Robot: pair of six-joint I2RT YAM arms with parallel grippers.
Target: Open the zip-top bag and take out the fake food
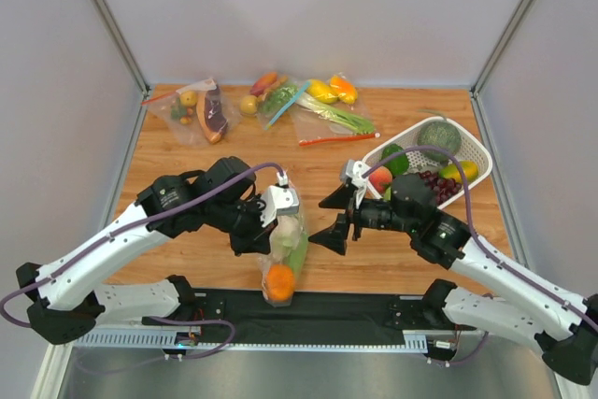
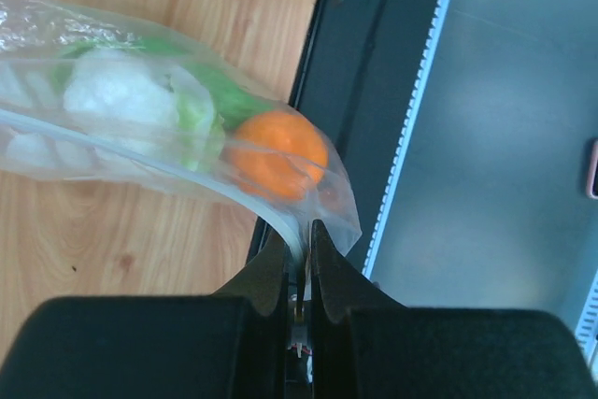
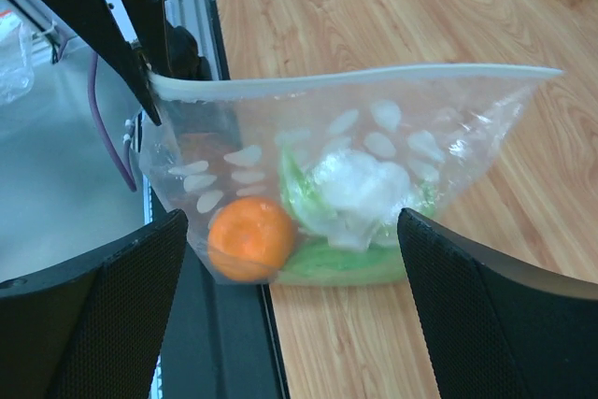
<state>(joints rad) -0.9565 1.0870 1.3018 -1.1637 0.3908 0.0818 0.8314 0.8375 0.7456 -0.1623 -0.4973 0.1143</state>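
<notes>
The zip-top bag (image 1: 288, 240) is clear with pale dots and hangs at the table's near edge between both arms. My left gripper (image 2: 299, 242) is shut on one end of its whitish zip strip (image 3: 355, 77); its dark fingers (image 3: 131, 35) show in the right wrist view. The strip looks closed. Inside lies the fake food: an orange (image 3: 250, 238), a white cauliflower (image 3: 360, 184) and a glossy green piece (image 3: 346, 263). My right gripper (image 1: 325, 221) is open just right of the bag, its jaws pointing toward the bag, not touching it.
A white basket (image 1: 476, 151) with grapes, a dark melon and other fruit stands at the right. Other filled bags (image 1: 196, 114) (image 1: 322, 105) lie along the back. A black mat (image 1: 355, 310) runs under the bag's orange end at the near edge.
</notes>
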